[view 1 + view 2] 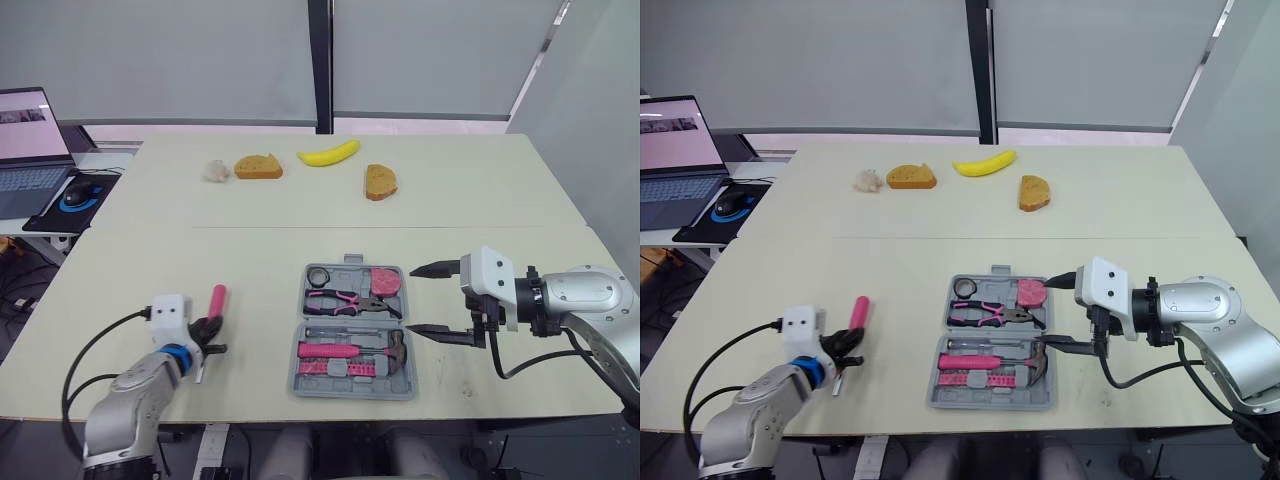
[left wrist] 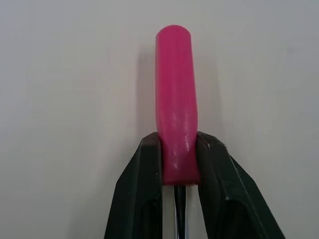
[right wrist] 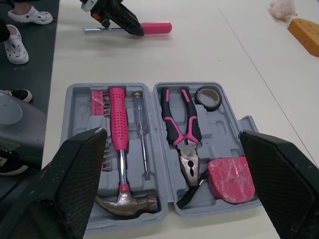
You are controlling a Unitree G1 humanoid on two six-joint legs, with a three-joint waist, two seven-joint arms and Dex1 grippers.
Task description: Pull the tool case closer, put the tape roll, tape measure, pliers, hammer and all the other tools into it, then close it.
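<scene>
The grey tool case (image 1: 355, 331) lies open near the table's front edge. In it I see a tape roll (image 3: 208, 97), pink-handled pliers (image 3: 182, 130), a pink tape measure (image 3: 230, 173), a hammer (image 3: 121, 159), a thin screwdriver (image 3: 141, 132) and a strip of pink bits (image 3: 98, 104). To its left, my left gripper (image 1: 209, 331) is shut on a pink-handled screwdriver (image 2: 175, 114) just above the table, the fingers (image 2: 142, 194) clamping the handle near the shaft. My right gripper (image 1: 440, 299) stands open just right of the case, holding nothing.
Two bread slices (image 1: 258, 166) (image 1: 380, 181), a banana (image 1: 328, 154) and a small pale lump (image 1: 215, 171) lie at the far side of the table. A laptop (image 1: 30, 135) and a mouse (image 1: 80, 192) sit on a side desk at the far left.
</scene>
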